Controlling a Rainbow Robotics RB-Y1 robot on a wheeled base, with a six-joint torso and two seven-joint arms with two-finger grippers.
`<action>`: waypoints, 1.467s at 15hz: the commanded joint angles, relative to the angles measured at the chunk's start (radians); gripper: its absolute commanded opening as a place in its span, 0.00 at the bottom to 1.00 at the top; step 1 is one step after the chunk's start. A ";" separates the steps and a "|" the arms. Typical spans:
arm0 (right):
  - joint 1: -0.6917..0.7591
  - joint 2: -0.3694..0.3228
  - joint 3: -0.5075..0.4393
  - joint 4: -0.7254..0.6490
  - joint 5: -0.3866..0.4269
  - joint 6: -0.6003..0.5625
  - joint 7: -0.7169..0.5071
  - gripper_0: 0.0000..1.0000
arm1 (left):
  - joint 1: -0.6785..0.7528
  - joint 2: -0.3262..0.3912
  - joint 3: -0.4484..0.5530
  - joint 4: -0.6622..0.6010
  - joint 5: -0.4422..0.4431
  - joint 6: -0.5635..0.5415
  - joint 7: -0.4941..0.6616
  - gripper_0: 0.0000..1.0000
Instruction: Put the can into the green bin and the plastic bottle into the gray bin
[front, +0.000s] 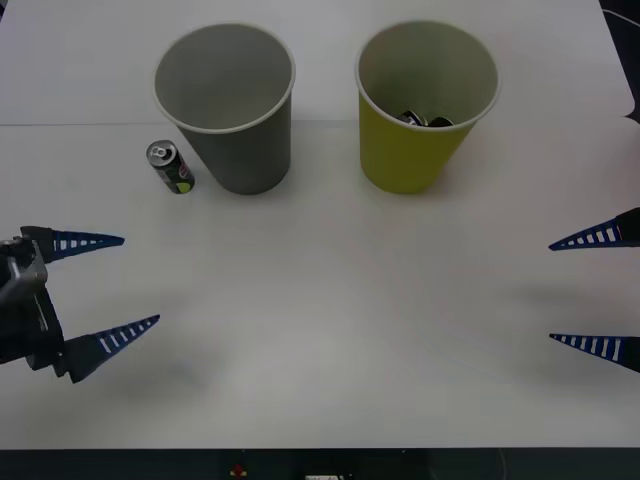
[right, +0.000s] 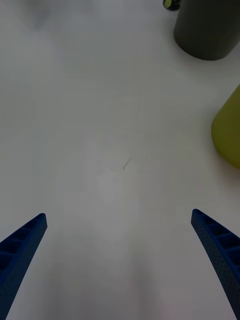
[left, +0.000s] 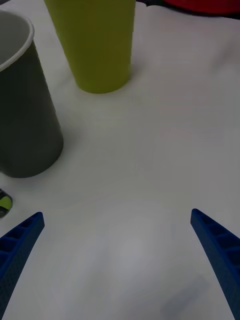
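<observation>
While both grippers' jaws gape at table edges, can beside gray bin

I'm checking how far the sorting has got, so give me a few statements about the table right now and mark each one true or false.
1. The can stands on the table beside the gray bin. True.
2. The gray bin has a plastic bottle inside. False: its visible inside looks bare.
3. Something dark lies at the bottom of the green bin. True, though what it is cannot be told.
4. The left hand is shut on the can. False: it is open and apart from the can, low on the robot's left.
5. The right hand is open at the table's right edge, holding nothing. True.
</observation>
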 joint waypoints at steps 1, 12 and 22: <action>0.000 0.000 0.000 0.000 0.000 0.000 0.000 1.00 | 0.011 0.056 -0.094 -0.002 0.139 0.174 0.004 1.00; 0.000 0.000 0.000 0.000 0.000 0.000 0.000 1.00 | -0.135 0.124 -0.456 -0.002 0.326 0.694 -0.007 1.00; 0.000 0.000 0.000 0.000 0.000 0.000 0.000 1.00 | -0.319 0.107 -0.861 0.021 -0.011 1.180 0.329 1.00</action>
